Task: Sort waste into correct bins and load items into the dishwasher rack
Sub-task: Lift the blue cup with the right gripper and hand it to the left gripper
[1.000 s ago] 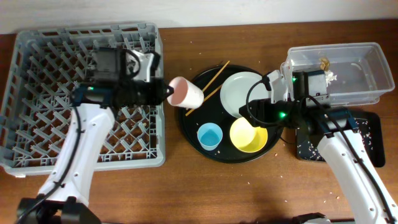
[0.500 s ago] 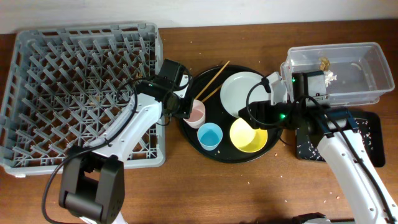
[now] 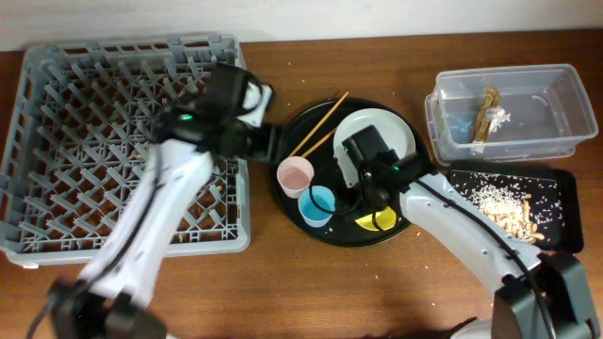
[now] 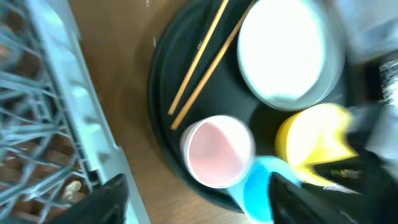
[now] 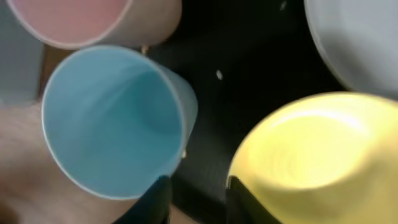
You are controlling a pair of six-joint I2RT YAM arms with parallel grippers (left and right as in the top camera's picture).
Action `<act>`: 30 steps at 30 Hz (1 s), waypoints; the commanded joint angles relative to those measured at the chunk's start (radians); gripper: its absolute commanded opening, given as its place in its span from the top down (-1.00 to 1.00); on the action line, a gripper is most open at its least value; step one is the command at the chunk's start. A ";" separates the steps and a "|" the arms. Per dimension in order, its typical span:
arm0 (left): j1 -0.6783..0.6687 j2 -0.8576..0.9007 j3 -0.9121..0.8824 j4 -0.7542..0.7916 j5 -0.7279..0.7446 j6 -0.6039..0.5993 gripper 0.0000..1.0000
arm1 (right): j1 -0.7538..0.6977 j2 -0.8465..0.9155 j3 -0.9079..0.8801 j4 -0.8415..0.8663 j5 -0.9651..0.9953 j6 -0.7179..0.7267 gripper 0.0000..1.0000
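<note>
Since a second ago the pink cup [image 3: 296, 173] has gone from the left gripper [image 3: 272, 143] at the rack [image 3: 57, 202] rim to standing upright on the tray [image 3: 283, 193]. The right gripper [image 3: 369, 200] has come down over the tray to between the blue cup and the yellow bowl [image 3: 381, 222]. From overhead, both arms crowd mid-counter and could clash over the tray. Bare wood lies along the near edge, with only a thin strip between rack and tray.

In the left wrist view the left gripper [image 4: 199, 205] hangs with jaws wide apart and empty above the pink cup [image 4: 217, 151]. The chopsticks [image 4: 208, 59] lie slanted over the tray's far rim beside the plate [image 4: 283, 53], so a low sweep may roll them off.

In the right wrist view the right gripper [image 5: 199, 202] is spread and holds nothing, one finger by the blue cup [image 5: 112, 121], the other by the yellow bowl [image 5: 311, 152]. The pink cup [image 5: 81, 22] stands just beside the blue one. I judge that a sideways nudge would knock one cup into the other, or the blue cup's thin rim would slip from the grip.
</note>
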 commanded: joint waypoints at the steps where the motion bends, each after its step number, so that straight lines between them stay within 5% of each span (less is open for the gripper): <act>1: 0.041 -0.111 0.018 -0.085 0.077 0.006 -0.54 | 0.012 0.066 -0.001 0.037 -0.043 0.018 0.41; 3: 0.061 -0.114 0.017 -0.169 0.076 0.006 -0.55 | 0.000 0.034 0.001 0.021 -0.018 0.018 0.18; 9: 0.063 -0.114 0.017 -0.154 0.077 0.006 -0.54 | -0.015 -0.081 0.017 0.042 -0.027 0.018 0.16; 16: 0.063 -0.114 0.017 -0.154 0.110 0.006 -0.55 | 0.032 0.081 0.006 0.204 -0.032 0.023 0.15; 20: 0.077 -0.114 0.017 -0.114 0.244 0.005 -0.55 | 0.024 0.063 0.036 0.191 -0.037 0.044 0.92; 24: 0.183 -0.114 0.017 -0.021 0.655 0.005 -0.55 | -0.061 -0.101 0.196 -0.036 -0.089 0.002 0.92; 26: 0.234 -0.114 0.017 0.041 0.880 0.006 -0.64 | -0.172 -0.185 0.283 -0.092 -0.362 -0.145 0.92; 28: 0.238 -0.114 0.017 0.094 1.079 0.006 -0.72 | -0.299 -0.216 0.298 0.010 -0.877 -0.230 0.92; 30: 0.238 -0.114 0.017 0.125 1.196 0.006 -0.73 | -0.341 -0.199 0.298 0.121 -1.130 -0.222 0.92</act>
